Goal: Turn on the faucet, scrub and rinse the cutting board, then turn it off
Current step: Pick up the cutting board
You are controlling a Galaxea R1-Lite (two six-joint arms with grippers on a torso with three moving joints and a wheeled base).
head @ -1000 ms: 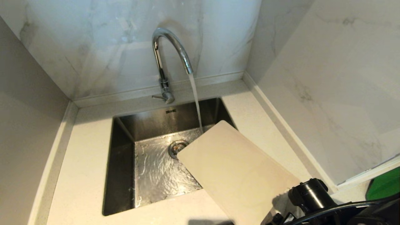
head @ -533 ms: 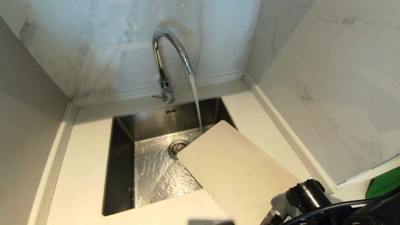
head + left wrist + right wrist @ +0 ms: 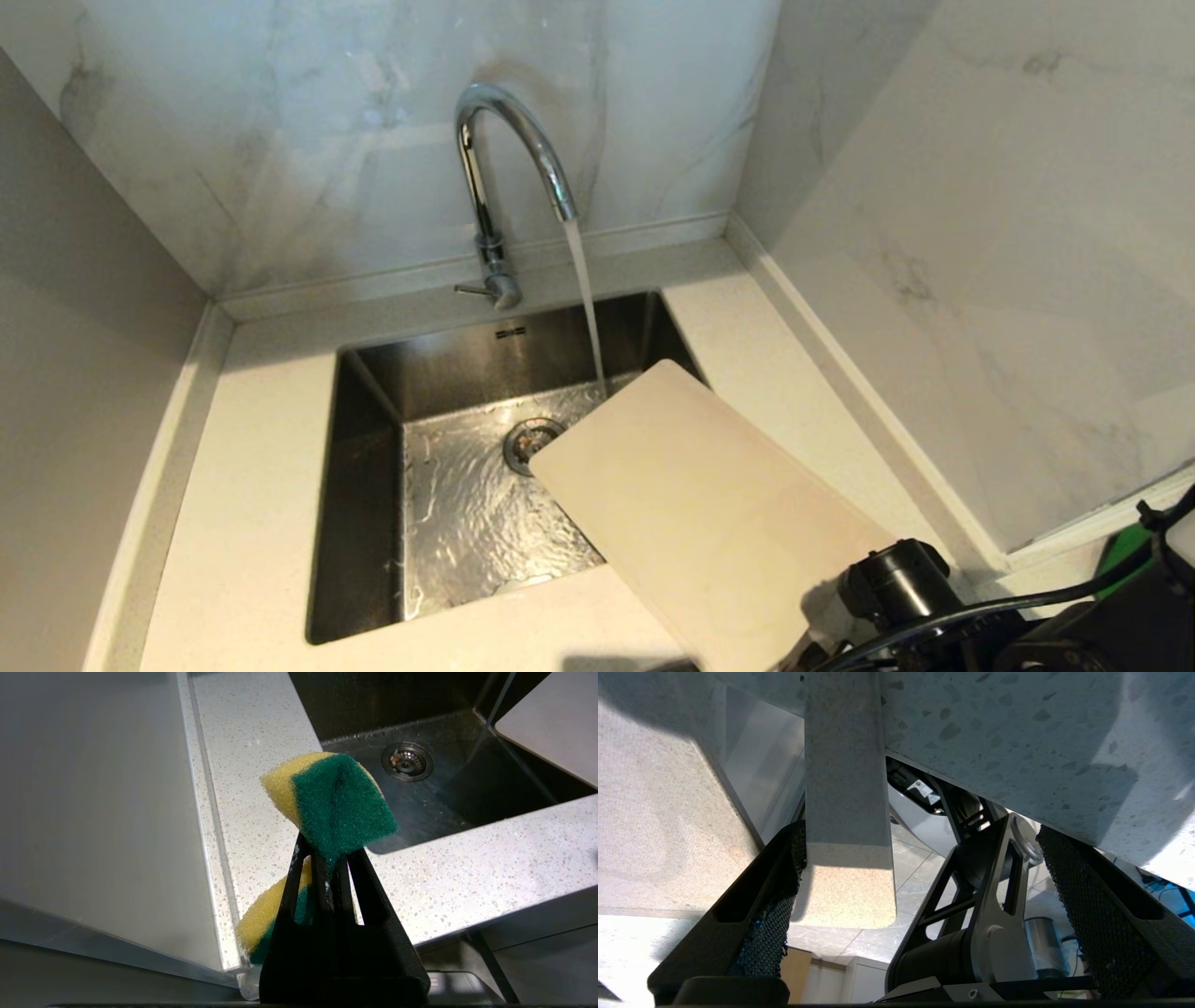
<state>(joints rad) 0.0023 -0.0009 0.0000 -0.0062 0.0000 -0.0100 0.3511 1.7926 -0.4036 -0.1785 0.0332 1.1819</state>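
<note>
Water runs from the chrome faucet [image 3: 512, 123] into the steel sink [image 3: 366, 485]; its lever [image 3: 474, 290] points left. The pale beige cutting board [image 3: 700, 504] lies slanted across the sink's front right corner, one end over the basin and dry where it shows. My right arm [image 3: 896, 583] is at the board's near end. In the right wrist view my right gripper [image 3: 922, 833] is open, the board's end strip [image 3: 845, 788] between its fingers, close to one pad [image 3: 777, 891]. My left gripper [image 3: 327, 856] is shut on a yellow and green sponge [image 3: 341, 802], out of the head view.
Marble walls close in the speckled countertop [image 3: 261, 485] at the back and right. A grey panel stands on the left. The drain [image 3: 530, 439] sits mid-basin under rippling water. A green object [image 3: 1120, 560] shows at the lower right edge.
My right arm has crept a little to the left and lower at the board's near end. The board, the running water and the left gripper have stayed as they were.
</note>
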